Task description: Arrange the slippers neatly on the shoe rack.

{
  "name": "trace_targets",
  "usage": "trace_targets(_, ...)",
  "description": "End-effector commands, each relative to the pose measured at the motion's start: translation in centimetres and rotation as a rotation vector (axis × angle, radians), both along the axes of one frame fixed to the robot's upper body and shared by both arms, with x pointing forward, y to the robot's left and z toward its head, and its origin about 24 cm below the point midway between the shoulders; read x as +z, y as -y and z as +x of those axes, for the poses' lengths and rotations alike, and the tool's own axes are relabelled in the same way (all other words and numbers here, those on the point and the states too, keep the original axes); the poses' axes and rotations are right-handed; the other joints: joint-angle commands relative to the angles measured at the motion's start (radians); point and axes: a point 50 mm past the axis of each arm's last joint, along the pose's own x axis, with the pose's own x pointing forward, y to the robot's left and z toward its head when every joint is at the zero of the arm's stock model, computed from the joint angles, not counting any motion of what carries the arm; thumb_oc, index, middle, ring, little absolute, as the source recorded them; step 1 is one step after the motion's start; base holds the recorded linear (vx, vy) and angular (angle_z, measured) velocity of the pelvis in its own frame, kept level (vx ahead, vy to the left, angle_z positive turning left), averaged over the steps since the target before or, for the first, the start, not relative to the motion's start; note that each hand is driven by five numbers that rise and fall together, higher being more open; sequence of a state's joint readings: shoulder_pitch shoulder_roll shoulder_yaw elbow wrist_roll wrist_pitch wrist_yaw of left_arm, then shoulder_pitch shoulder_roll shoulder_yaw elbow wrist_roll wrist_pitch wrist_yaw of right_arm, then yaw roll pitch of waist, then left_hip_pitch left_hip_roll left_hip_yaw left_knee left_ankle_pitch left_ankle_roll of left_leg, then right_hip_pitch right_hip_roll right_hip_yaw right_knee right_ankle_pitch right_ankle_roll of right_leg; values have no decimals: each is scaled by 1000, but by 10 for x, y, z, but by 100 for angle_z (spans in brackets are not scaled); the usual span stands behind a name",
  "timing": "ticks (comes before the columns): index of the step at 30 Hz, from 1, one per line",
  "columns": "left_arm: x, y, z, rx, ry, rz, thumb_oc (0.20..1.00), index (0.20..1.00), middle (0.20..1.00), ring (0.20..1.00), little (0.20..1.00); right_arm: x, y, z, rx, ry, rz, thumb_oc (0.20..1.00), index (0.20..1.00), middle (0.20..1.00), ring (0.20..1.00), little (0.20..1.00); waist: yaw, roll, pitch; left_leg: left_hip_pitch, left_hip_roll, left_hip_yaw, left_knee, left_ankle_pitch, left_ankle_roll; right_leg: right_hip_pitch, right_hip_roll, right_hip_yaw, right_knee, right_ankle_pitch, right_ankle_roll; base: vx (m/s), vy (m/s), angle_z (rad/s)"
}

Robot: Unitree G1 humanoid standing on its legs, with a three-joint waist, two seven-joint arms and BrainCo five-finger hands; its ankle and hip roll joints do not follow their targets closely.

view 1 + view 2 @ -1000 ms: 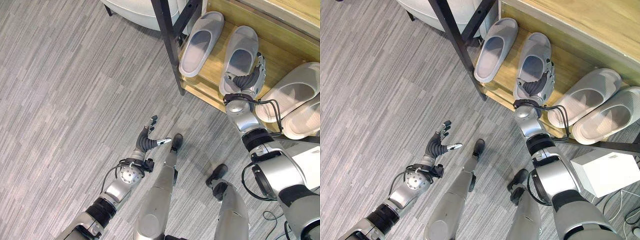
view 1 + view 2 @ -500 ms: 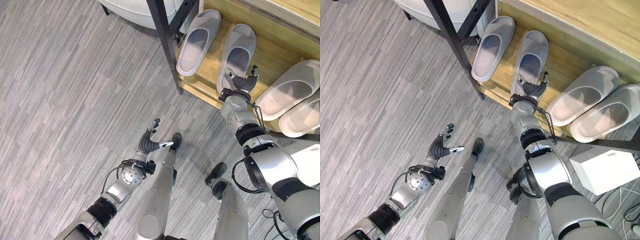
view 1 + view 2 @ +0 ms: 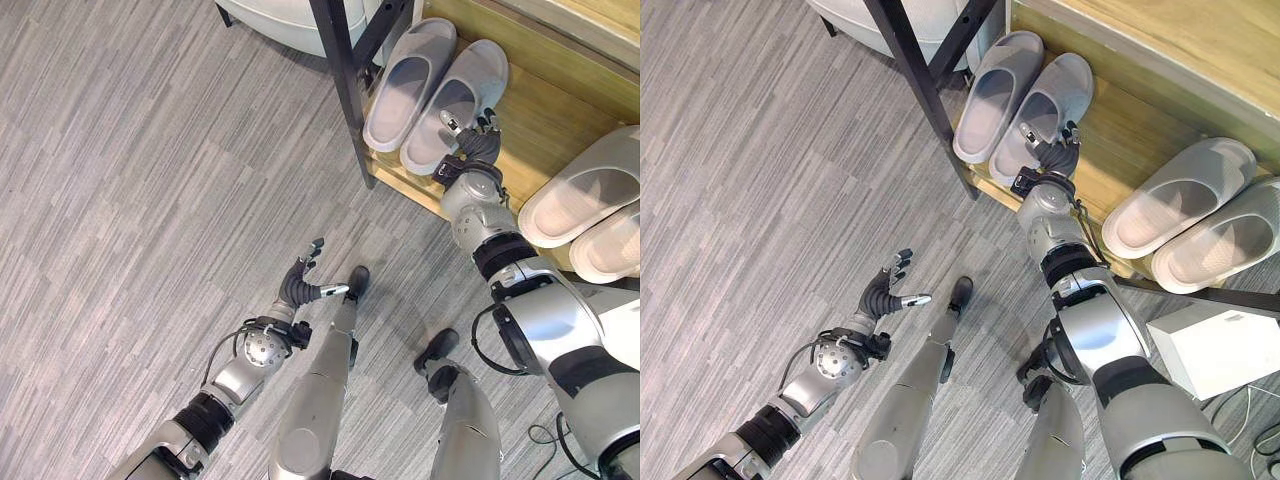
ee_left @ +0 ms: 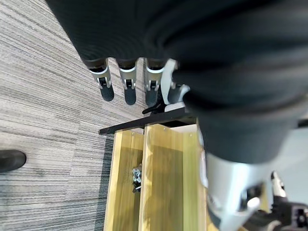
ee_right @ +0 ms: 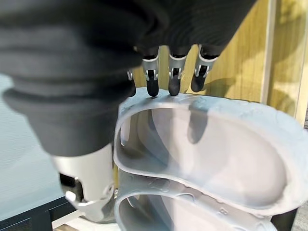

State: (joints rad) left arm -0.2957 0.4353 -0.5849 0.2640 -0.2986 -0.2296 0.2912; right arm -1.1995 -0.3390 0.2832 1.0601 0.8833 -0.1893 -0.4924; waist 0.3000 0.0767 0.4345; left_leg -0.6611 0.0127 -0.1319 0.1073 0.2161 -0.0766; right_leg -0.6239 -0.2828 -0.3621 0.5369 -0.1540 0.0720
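We see pale grey slippers (image 3: 432, 95) on a honey-yellow wooden shoe rack (image 3: 545, 110) with a black frame (image 3: 345, 90); beneath our silver, dark-tipped left hand (image 3: 300, 285), a grey-streaked floor (image 3: 130, 200).

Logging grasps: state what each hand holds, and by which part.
Nothing is gripped. The right hand rests straight fingers on the rim of a grey slipper on the shoe rack; the left hand hangs open.

Four grey slippers (image 3: 448, 105) lie paired on wooden shoe rack (image 3: 540, 120)

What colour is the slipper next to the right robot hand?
Light grey; the slipper by the right robot hand shows best in the right eye view.
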Motion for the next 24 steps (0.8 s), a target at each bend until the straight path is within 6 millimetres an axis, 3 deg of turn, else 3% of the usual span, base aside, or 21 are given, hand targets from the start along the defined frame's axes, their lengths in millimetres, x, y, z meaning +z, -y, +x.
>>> trace_targets(1,21,4,8,-45,86,-14,1000,1000,1000,1000,1000,53,2,-4,72,232,25,1000,1000,1000,1000,1000,35,-10,55,46,0,22,87,-226,-12,217,31,-6,-212,-17,61,3,16,4)
trace_targets(3,19,3,8,-42,82,-14,1000,1000,1000,1000,1000,54,5,-5,61,235,4,1000,1000,1000,1000,1000,34,-12,55,49,0,24,87,-226,-12,219,31,-5,-211,-15,61,0,0,0)
trace_targets(5,18,0,10,-16,77,-16,1000,1000,1000,1000,1000,53,5,-9,29,232,-170,1000,1000,1000,1000,1000,19,-22,54,65,5,31,82,-223,-13,232,32,1,-222,-7,62,0,0,0)
trace_targets(6,18,0,10,-16,76,-16,1000,1000,1000,1000,1000,53,4,-9,28,232,-170,1000,1000,1000,1000,1000,19,-22,54,66,5,31,81,-223,-13,232,33,1,-222,-7,62,0,0,0)
trace_targets(7,16,-4,10,19,71,-22,1000,1000,1000,1000,1000,53,1,-15,-25,246,-336,1000,1000,1000,1000,1000,0,-34,51,82,10,36,71,-220,-12,250,37,6,-242,4,64,-90,44,0)
trace_targets(8,14,-5,10,29,62,-25,1000,1000,1000,1000,1000,51,-1,-18,-41,251,-389,1000,1000,1000,1000,1000,-3,-33,53,79,11,42,66,-189,-5,251,36,-4,-258,36,59,-83,46,-6)
trace_targets(10,8,-10,7,63,40,-24,1000,1000,1000,1000,1000,31,-5,-29,-91,242,-492,1000,1000,1000,1000,1000,-30,-47,37,121,19,50,46,-185,-2,295,44,2,-304,57,61,-22,36,-13)
trace_targets(11,8,-10,7,63,39,-24,1000,1000,1000,1000,1000,30,-5,-29,-91,242,-492,1000,1000,1000,1000,1000,-30,-46,37,122,19,50,45,-185,-2,296,44,2,-305,57,61,26,14,-10)
trace_targets(13,3,-15,5,86,20,-19,1000,1000,1000,1000,1000,6,-10,-36,-76,216,-512,1000,1000,1000,1000,1000,-54,-58,21,162,25,59,29,-183,0,336,49,8,-339,72,63,19,0,-7)
trace_targets(15,2,-15,5,86,18,-18,1000,1000,1000,1000,1000,5,-10,-37,-76,214,-511,1000,1000,1000,1000,1000,-53,-58,21,166,26,59,27,-182,0,339,49,8,-341,74,64,25,-12,-26)
trace_targets(16,-5,-22,1,106,-16,-5,1000,1000,1000,1000,1000,-29,-19,-46,3,160,-533,1000,1000,1000,1000,1000,-77,-70,-1,211,35,74,5,-180,-3,381,58,17,-383,88,66,57,-21,-29)
trace_targets(17,-9,-25,-1,114,-31,6,1000,1000,1000,1000,1000,-43,-22,-51,35,134,-547,1000,1000,1000,1000,1000,-85,-75,-9,231,37,80,-4,-178,-4,403,60,17,-402,96,69,115,-32,-16)
trace_targets(18,-14,-29,-5,111,-52,24,1000,1000,1000,1000,1000,-74,-29,-63,127,79,-566,1000,1000,1000,1000,1000,-100,-82,-32,271,40,91,-27,-173,-7,437,65,19,-429,107,72,78,-12,-27)
trace_targets(19,-14,-29,-5,111,-52,24,1000,1000,1000,1000,1000,-74,-29,-63,127,79,-566,1000,1000,1000,1000,1000,-100,-82,-32,272,40,91,-27,-173,-7,437,65,19,-430,107,72,185,-24,-33)
trace_targets(20,-21,-32,-13,71,-70,93,1000,1000,1000,1000,1000,-121,-36,-88,282,-9,-607,1000,1000,1000,1000,1000,-122,-88,-75,334,51,105,-67,-165,-14,490,69,20,-471,119,78,211,-15,-41)
trace_targets(21,-23,-33,-19,17,-54,191,1000,1000,1000,1000,1000,-150,-35,-110,388,-70,-626,1000,1000,1000,1000,1000,-142,-90,-111,380,55,116,-96,-154,-15,529,71,20,-499,134,85,211,-15,-15)
trace_targets(22,-23,-33,-19,17,-54,190,1000,1000,1000,1000,1000,-151,-35,-110,388,-70,-626,1000,1000,1000,1000,1000,-143,-90,-112,380,54,116,-97,-153,-15,528,71,20,-500,135,85,216,4,-17)
trace_targets(23,-23,-30,-26,-99,-24,328,1000,1000,1000,1000,1000,-185,-31,-138,505,-168,-635,1000,1000,1000,1000,1000,-172,-90,-160,453,57,134,-130,-157,-17,577,75,30,-530,143,93,179,10,-12)
trace_targets(24,-24,-28,-29,-144,-15,373,1000,1000,1000,1000,1000,-194,-30,-146,539,-200,-642,1000,1000,1000,1000,1000,-182,-89,-180,474,57,139,-140,-160,-17,591,76,34,-543,145,96,256,39,-23)
